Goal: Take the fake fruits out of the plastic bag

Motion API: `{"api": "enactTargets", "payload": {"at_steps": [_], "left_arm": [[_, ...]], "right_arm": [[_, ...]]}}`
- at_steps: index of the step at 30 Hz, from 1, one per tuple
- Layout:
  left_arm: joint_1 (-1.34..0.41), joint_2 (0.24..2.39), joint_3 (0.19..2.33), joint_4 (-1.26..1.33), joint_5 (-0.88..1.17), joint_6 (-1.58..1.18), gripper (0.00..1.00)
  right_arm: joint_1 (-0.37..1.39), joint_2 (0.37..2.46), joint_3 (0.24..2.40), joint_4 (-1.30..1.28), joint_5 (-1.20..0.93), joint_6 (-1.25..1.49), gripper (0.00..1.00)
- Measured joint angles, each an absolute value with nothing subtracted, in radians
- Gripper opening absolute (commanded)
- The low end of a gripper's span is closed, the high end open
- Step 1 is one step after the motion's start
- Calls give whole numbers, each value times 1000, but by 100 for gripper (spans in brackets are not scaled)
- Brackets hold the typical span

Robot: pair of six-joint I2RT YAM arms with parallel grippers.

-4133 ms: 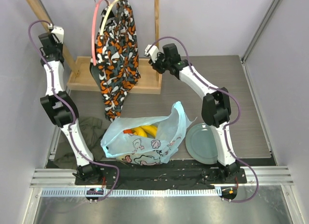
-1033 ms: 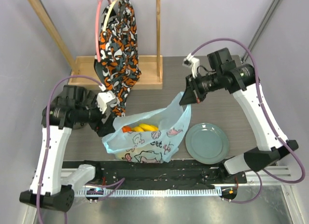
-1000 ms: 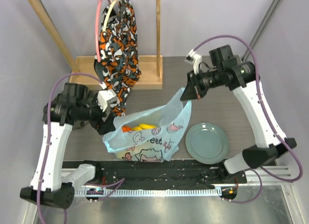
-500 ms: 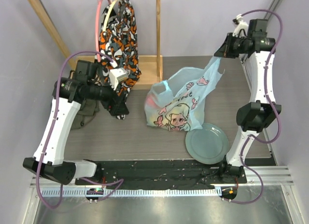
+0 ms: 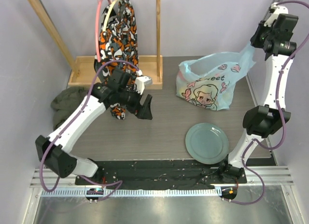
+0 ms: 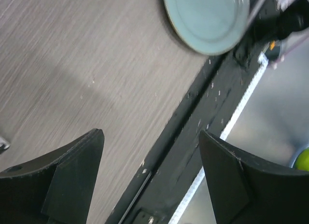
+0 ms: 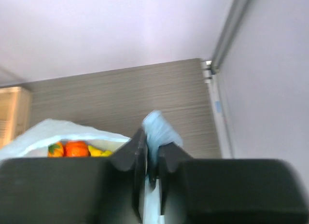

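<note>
**Plastic bag [image 5: 205, 84] dragged to the far right corner, fake fruits [image 7: 77, 148] still inside**

Half a second back, the bag sat mid-counter, just beyond the plate [image 5: 207, 143]. It now rests near the counter's far right corner, well apart from the plate. The right gripper [image 5: 254, 42] has climbed higher and further right, above the far right corner, and one bag handle is stretched up to it. In the right wrist view its two fingers [image 7: 137, 154] are clenched on a bunched strip of light-blue plastic. Below them the bag's mouth gapes, showing a small orange fruit, a red-orange one beside it and a sliver of yellow. None of the fruit lies on the counter [image 5: 169, 132].

The left gripper [image 5: 145, 109] has swung from the left side toward the middle and now hangs over bare wood. It is a little in front of the wooden rack [image 5: 116, 79] at the far left. Its jaws stand wide apart and hold nothing; the left wrist view shows wood grain, the black near-edge rail and the plate between and beyond the fingers.

The patterned cloth [image 5: 118, 40] hangs from the rack on hangers. A dark green cloth [image 5: 67, 101] lies bunched against the left edge. The plate sits near the near edge, right of centre, with nothing on it.
</note>
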State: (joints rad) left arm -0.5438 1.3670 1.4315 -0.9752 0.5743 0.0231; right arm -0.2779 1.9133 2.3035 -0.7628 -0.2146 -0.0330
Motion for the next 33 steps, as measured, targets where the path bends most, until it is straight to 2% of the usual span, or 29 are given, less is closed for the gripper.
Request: {"api": "enactTargets", "payload": {"at_steps": [1, 5, 6, 7, 9, 12, 14, 18, 21, 25, 26, 28, 29, 33], "left_arm": [[-548, 1383, 1419, -942, 567, -13, 92], [-613, 1501, 1373, -757, 514, -169, 87], [-647, 1543, 1376, -721, 501, -203, 83], [-682, 1588, 1389, -688, 487, -233, 76], [-756, 1688, 1426, -631, 470, -292, 68], [-831, 1827, 1478, -558, 458, -370, 65], [-873, 1913, 1494, -509, 448, -440, 62], [-908, 2059, 1544, -478, 451, -524, 50], [-915, 2172, 1628, -457, 456, -564, 46], [-915, 2253, 1691, -433, 494, -599, 36], [-915, 2263, 1699, -419, 509, -604, 25], [-914, 2283, 1711, -397, 548, -622, 12], [-912, 2295, 1716, -391, 567, -622, 0], [-897, 2308, 1715, -359, 648, -651, 0]], "right_arm": [[-286, 1913, 2289, -743, -202, -31, 53], [-304, 1904, 2227, -712, -203, -25, 75], [-303, 1894, 2207, -712, -209, -21, 78], [-302, 1876, 2171, -710, -216, -20, 84], [-297, 1823, 2093, -725, -228, -16, 88], [-292, 1712, 1993, -742, -221, -26, 90], [-290, 1573, 1879, -698, -195, -57, 98], [-292, 1221, 1602, -532, -163, -168, 98], [-292, 1076, 1563, -483, -186, -234, 98], [-292, 1039, 1578, -421, -212, -273, 98], [-292, 1046, 1573, -420, -216, -279, 98], [-292, 1066, 1558, -429, -224, -286, 97], [-292, 1078, 1550, -439, -230, -287, 97], [-292, 1142, 1521, -474, -245, -286, 96]]}}
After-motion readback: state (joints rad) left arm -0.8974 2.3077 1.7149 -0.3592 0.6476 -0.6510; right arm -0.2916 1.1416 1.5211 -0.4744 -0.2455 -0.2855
